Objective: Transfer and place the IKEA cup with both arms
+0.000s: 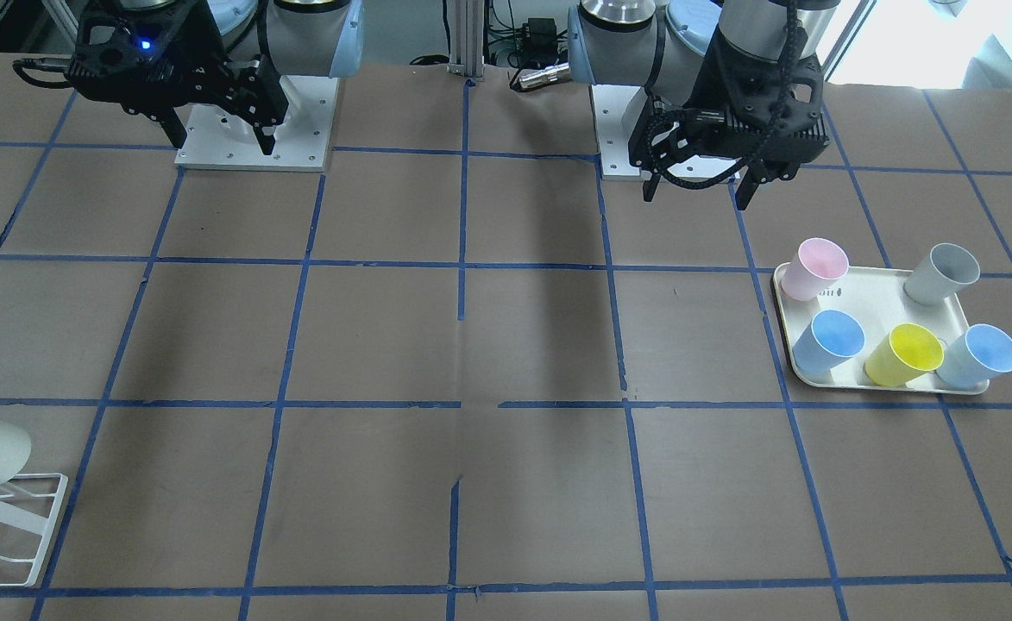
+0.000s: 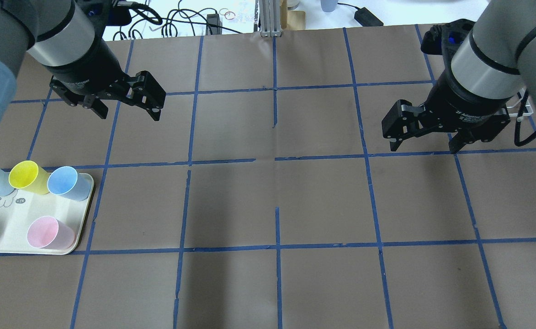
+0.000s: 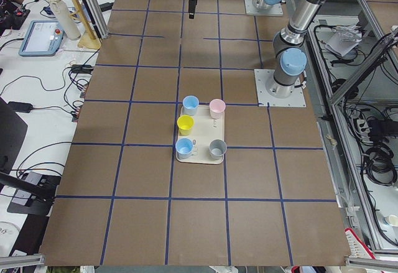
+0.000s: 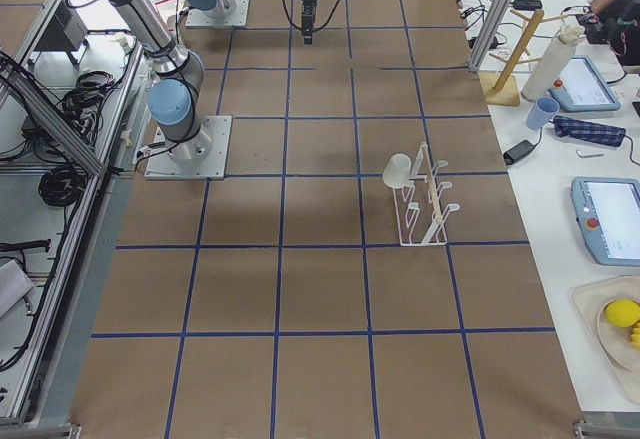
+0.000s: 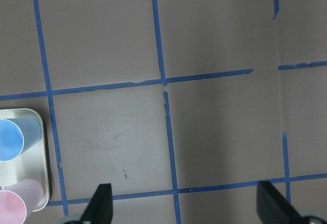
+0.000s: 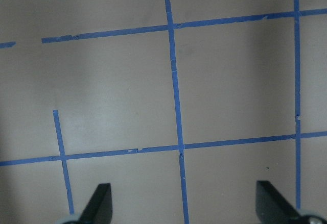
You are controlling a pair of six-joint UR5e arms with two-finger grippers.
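Brown gridded tabletop: left tool and right tool hover spread wide, empty. Cream IKEA cup sits tilted on white wire rack.

The right arm climbs from its base and runs along the top edge. Its right gripper hangs pointing down over the desk; its jaws are too small to judge. Well apart from the gripper, nearer the camera and farther out from the robot, the IKEA cup sits tilted on a white wire rack.
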